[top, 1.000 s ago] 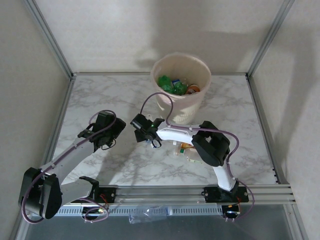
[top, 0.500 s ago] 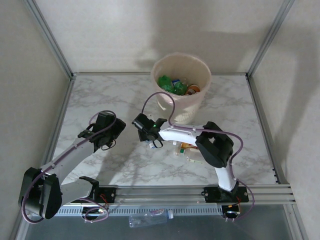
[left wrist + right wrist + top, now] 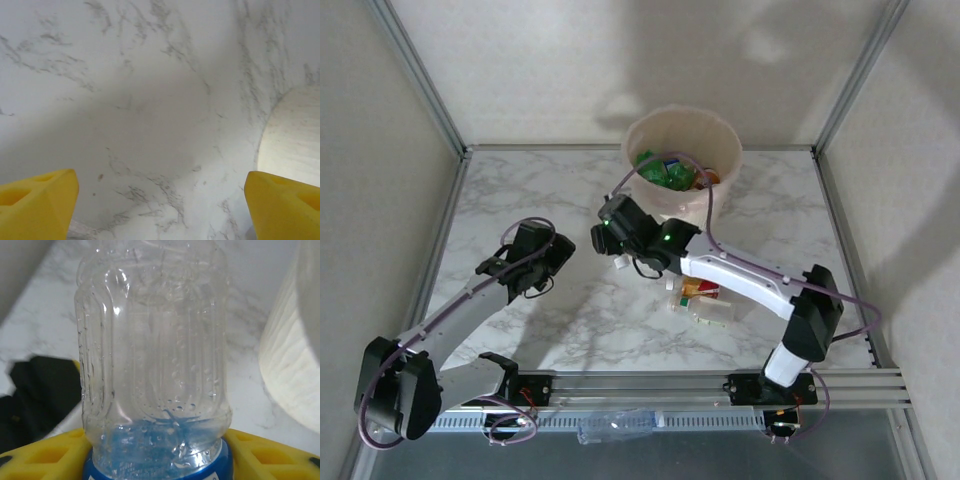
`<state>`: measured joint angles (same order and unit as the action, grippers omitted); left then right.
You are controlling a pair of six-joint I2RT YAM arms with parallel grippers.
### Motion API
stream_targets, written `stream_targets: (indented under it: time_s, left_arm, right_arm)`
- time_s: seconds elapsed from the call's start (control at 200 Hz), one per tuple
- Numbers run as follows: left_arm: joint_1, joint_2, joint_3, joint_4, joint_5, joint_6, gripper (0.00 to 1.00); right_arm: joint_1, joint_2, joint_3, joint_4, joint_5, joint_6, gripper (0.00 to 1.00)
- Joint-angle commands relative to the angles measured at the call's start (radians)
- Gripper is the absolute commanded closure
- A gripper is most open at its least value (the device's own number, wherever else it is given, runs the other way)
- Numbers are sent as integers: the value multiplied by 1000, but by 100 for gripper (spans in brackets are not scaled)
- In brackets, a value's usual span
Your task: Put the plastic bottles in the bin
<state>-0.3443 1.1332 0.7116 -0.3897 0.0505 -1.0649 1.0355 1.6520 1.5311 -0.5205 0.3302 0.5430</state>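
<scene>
A clear plastic bottle with a blue label stands between my right gripper's yellow fingers, which are shut on its lower end. From above, the right gripper hangs left of and in front of the cream bin. Green and other plastic bottles lie inside the bin. More bottles lie on the table under the right forearm. My left gripper sits further left; its yellow fingertips stand wide apart over bare marble, holding nothing.
The bin's wall rises close on the right in the right wrist view. A clear bottle lies below the rail at the near edge. Metal frame posts and walls enclose the marble table.
My right gripper closed on the clear bottle and rose with it toward the bin, the arm stretching out and its elbow swinging right. The left arm stayed nearly still.
</scene>
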Motion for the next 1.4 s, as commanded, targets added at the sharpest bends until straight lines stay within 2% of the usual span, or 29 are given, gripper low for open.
stream_targets:
  time_s: [0.0,0.22,0.446,0.636,0.756,0.851,0.931,0.991,1.177,1.267,1.392]
  left_arm:
    - [-44,-16,64,-51,-32,69,17]
    - [-198,18,172,-122,-50,243,21]
    - [-361,30,250,-158,-34,402,20]
    - [-479,34,280,-201,-29,512,20]
    - [-576,50,292,-236,-57,554,18]
    - [-652,66,294,-256,-75,585,16]
    - [-714,74,286,-256,-77,608,14]
    - [-763,81,283,-257,-83,622,11]
    - [-977,141,308,-321,-125,660,7]
    - [-1086,147,300,-333,-129,630,6]
    - [-1165,112,280,-333,-130,564,5]
  right_arm:
    - [-43,-64,120,-62,57,-42,53]
    - [-224,-46,335,-128,19,-88,53]
    - [-429,74,514,-173,-111,-86,53]
    - [-524,129,500,-158,-162,-89,53]
    - [-537,131,461,-144,-177,-102,52]
    - [-537,123,428,-139,-190,-107,42]
    - [-536,110,412,-149,-176,-102,20]
    - [-536,85,400,-151,-157,-97,12]
    - [-537,-15,366,-159,-96,-81,7]
    - [-544,-47,361,-181,-76,-67,6]
    - [-555,-90,333,-202,-78,-50,5]
